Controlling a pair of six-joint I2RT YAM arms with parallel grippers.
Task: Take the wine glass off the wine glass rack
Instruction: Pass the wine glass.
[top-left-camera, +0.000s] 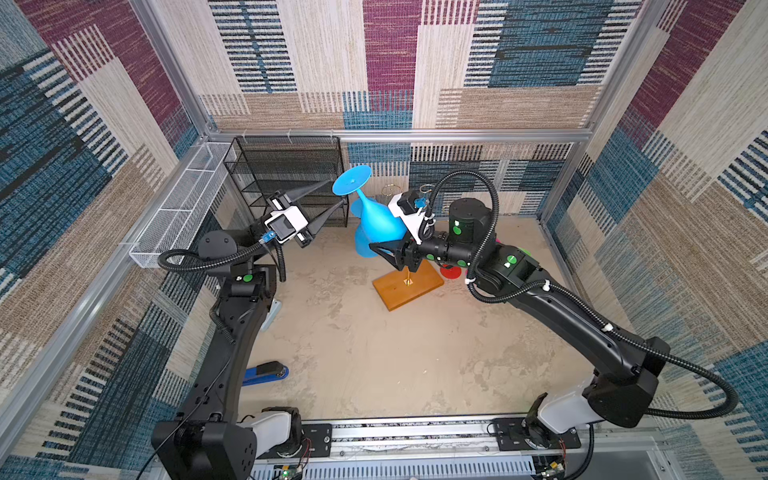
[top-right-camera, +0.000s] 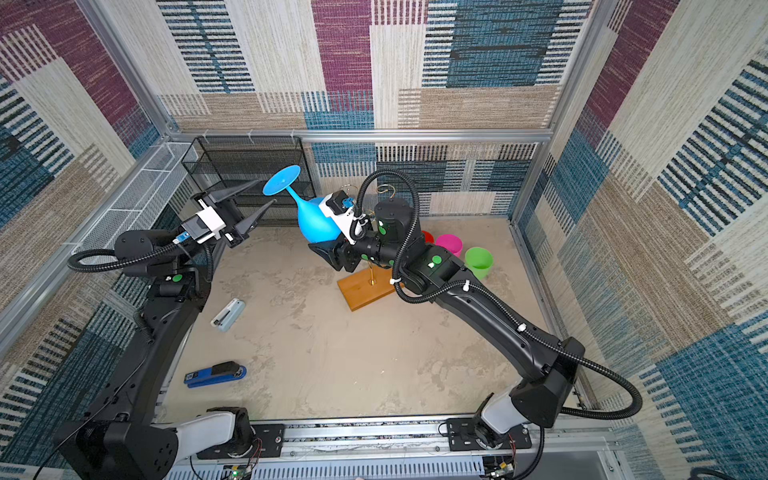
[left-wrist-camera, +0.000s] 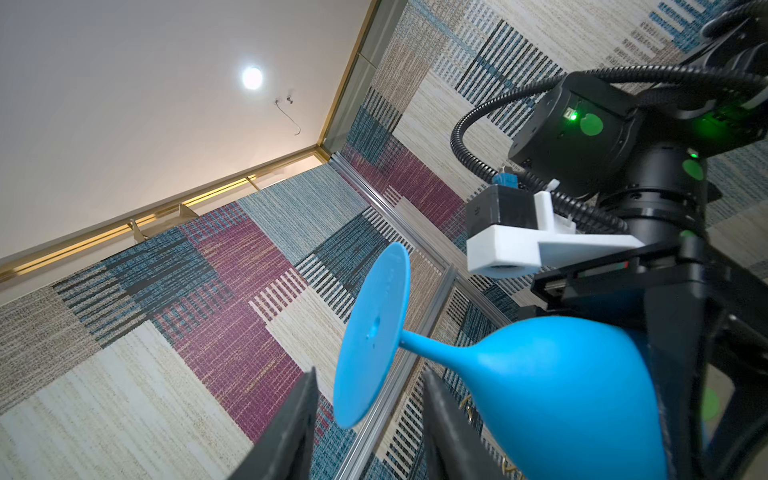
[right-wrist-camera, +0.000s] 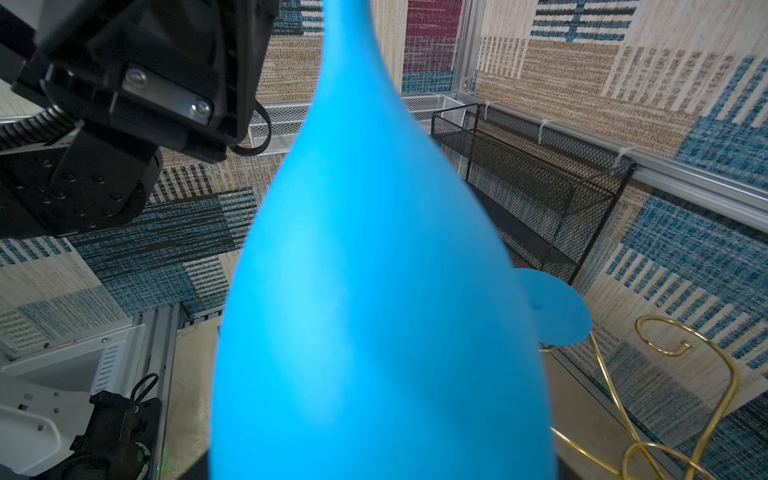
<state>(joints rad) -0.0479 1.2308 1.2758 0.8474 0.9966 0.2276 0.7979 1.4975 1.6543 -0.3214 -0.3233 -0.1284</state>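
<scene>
Your right gripper pinches the bowl of the blue plastic wine glass, holding it tilted, foot to the far left, above the gold wire wine glass rack. Your left gripper has spread jaws, and the glass's round foot sits between their tips with a gap on either side.

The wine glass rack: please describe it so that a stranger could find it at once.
On the sandy table, look right of the black mesh shelf unit at the back wall. Below the wrist of the right arm stands the wine glass rack: only it has thin gold wire scrolls rising from an orange-brown wooden base.
</scene>
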